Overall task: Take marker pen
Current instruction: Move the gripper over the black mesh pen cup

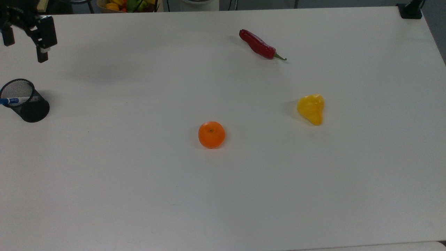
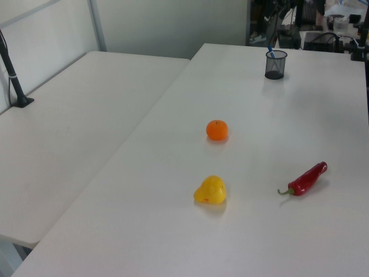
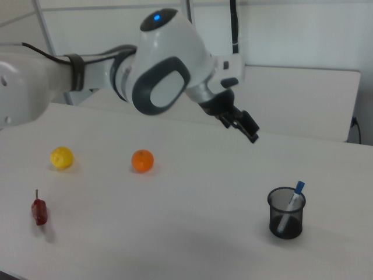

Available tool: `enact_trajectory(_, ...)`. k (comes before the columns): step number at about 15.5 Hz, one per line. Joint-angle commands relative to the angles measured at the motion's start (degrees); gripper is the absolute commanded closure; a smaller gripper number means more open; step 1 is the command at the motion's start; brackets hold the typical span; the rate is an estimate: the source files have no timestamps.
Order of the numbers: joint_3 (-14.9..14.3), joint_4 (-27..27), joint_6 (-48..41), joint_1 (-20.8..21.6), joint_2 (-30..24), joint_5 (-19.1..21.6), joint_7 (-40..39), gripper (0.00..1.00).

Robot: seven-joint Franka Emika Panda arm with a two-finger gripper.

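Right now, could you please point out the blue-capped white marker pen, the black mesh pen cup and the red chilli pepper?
marker pen (image 3: 291, 207): right view, white barrel.
pen cup (image 1: 33, 109): top view, mesh wall.
chilli pepper (image 1: 258, 44): top view, mid-body.

Black wire-mesh cup (image 1: 25, 101); matt white table (image 1: 244, 181); glossy chilli (image 1: 259, 45).

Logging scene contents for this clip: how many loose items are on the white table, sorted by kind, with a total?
Produce: 3: orange, red chilli, yellow pear-shaped fruit
Stationery: 1: marker pen, leaning in the cup
Containers: 1: black mesh cup
Total: 5
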Motion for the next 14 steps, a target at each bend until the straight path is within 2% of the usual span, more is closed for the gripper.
enact_trajectory(1, -1.54, -1.99, 7.3, -1.09, 3.33, -0.09, 1.04, 0.0)
enact_trajectory(8, -1.54, -1.55, 22.5, -5.75, 12.39, 0.0, 0.95, 0.04)
enact_trajectory(14, -1.45, -1.47, 27.27, -6.46, 15.39, -0.27, 0.78, 0.22)
